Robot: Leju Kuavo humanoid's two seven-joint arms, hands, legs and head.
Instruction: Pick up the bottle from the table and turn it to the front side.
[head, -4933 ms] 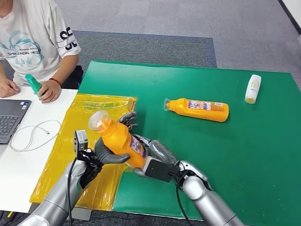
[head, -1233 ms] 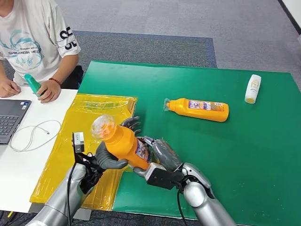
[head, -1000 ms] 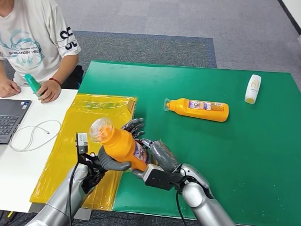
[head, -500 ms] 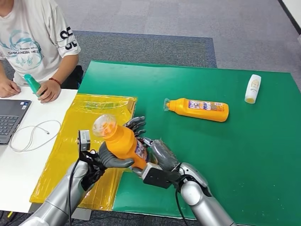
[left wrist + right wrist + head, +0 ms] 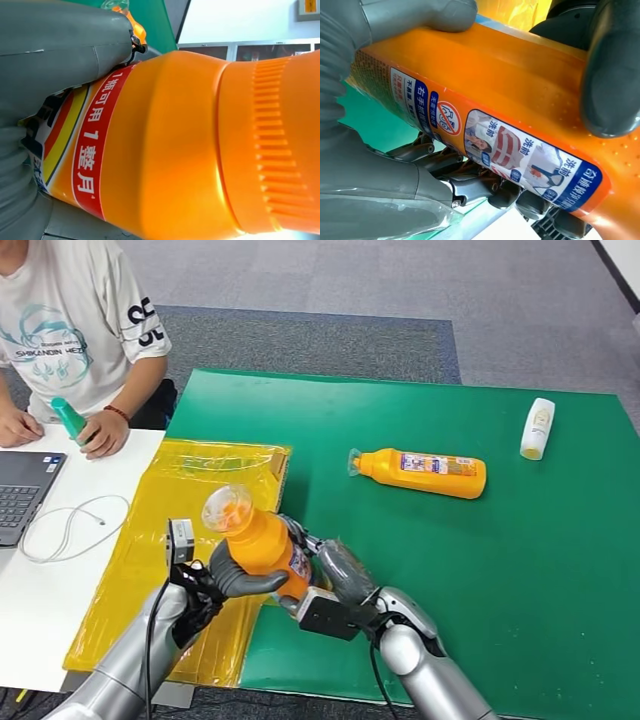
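Note:
An orange bottle [image 5: 264, 543] with a clear cap [image 5: 226, 508] is held above the near edge of the green mat, cap end tilted up toward me. My left hand [image 5: 235, 578] grips its upper body, the grey thumb [image 5: 249, 583] lying across the front. My right hand [image 5: 336, 573] holds the labelled lower part from the right. In the left wrist view the orange bottle [image 5: 170, 150] shows a red label band under the thumb [image 5: 56, 45]. In the right wrist view the bottle's printed label [image 5: 516, 150] lies between my thumb [image 5: 414, 15] and the fingers beneath.
A second orange bottle [image 5: 423, 472] lies on the green mat [image 5: 528, 570]; a small white bottle [image 5: 537, 428] lies at its far right. A yellow plastic bag [image 5: 173, 500] covers the mat's left edge. A person [image 5: 75, 330] sits at the white table [image 5: 45, 610] with a laptop [image 5: 19, 490].
The held bottle has shifted slightly right and its cap end has tipped up toward me. My left hand's fingers, spread behind the bottle before, have closed around it.

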